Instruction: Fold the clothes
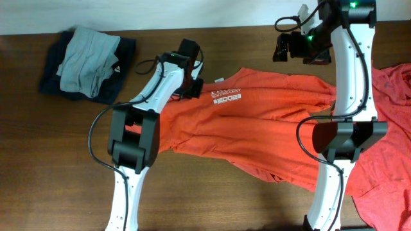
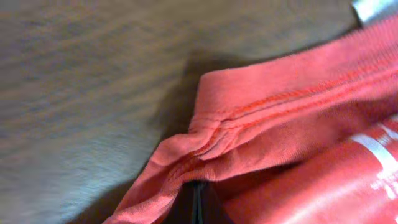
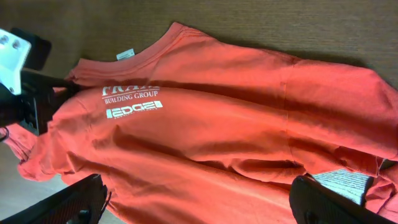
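Garment pile (image 1: 87, 61) left of T-shirt (image 1: 257, 122)

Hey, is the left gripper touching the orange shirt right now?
Touching. The left wrist view shows the left gripper shut on the bunched shoulder of the orange shirt.

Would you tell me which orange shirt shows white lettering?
The shirt spread in the middle, printed near its collar; the shirt at the right edge shows plain fabric.

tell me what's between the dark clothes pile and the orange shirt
The overhead view shows bare wooden table, a black cable and the left arm, with its end effector at the edge of the shirt.
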